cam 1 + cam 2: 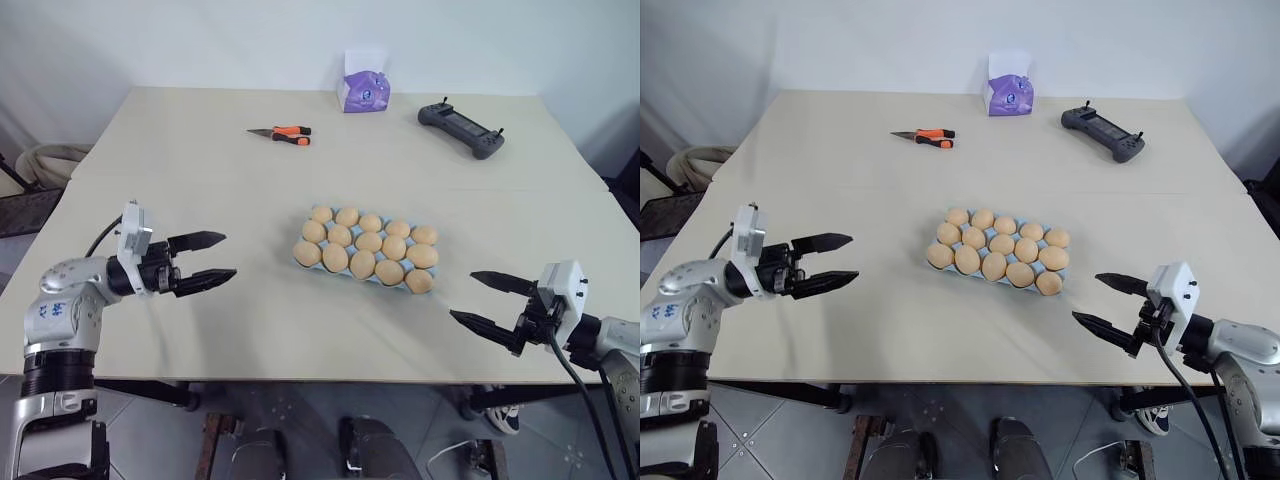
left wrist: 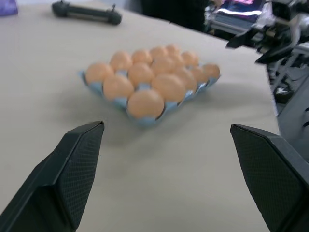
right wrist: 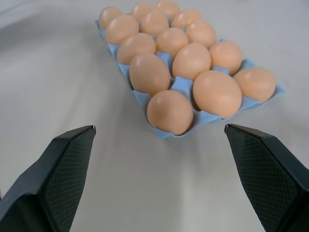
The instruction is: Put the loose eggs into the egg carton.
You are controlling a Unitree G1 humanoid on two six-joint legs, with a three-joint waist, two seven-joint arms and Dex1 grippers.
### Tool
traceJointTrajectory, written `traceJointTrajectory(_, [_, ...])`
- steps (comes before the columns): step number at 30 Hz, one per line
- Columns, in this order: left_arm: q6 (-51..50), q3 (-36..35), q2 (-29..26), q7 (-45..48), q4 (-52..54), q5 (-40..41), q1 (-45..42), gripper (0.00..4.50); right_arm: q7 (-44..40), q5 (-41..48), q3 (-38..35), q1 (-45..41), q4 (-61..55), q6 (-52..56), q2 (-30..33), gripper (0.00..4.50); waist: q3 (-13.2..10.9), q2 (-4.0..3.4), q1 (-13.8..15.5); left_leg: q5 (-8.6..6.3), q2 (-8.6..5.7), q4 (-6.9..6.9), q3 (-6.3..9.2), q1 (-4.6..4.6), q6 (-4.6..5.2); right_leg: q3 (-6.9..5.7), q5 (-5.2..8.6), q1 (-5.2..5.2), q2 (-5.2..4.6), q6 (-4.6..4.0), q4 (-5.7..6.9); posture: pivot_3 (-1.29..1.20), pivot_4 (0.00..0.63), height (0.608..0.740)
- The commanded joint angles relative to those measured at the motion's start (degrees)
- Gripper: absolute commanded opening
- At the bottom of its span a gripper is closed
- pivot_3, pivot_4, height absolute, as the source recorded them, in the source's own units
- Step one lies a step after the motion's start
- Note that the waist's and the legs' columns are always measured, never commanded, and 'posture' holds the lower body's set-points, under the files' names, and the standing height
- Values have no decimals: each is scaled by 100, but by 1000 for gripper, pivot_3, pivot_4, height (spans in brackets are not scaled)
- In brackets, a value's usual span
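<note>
Tan-orange eggs point(image 1: 368, 243) fill every cup of the light blue egg carton point(image 3: 184, 87) at mid-table point(image 1: 250, 190), with my left tool point(image 1: 212, 260) and right tool point(image 1: 482, 297) flanking it, both wide and empty.

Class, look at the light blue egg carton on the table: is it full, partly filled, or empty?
Full. The egg carton shows three rows of five eggs, every cup taken, and no egg lies on the table.
</note>
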State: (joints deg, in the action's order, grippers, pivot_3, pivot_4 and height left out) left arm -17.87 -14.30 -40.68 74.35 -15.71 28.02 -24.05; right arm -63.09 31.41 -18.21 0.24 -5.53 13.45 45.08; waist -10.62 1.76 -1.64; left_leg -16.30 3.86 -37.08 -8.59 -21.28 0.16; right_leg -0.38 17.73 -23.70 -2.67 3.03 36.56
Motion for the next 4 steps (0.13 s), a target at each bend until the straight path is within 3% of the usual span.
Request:
traceJointTrajectory(1, [111, -146, -108, 30, 258, 132, 135, 4450, -95, -5, -123, -133, 5, -110, 143, 4500, 0, 0, 2, 0, 0, 1, 0, 0, 0, 0, 0, 0, 0, 0, 0, 0, 150, 740])
traceJointTrajectory(4, [212, -98, -110, 66, 320, 98, 258, 4450, -126, -23, -103, -202, 43, -109, 147, 4500, 0, 0, 1, -1, -1, 3, 1, -1, -1, -1, 1, 0, -3, -1, -1, 0, 150, 740])
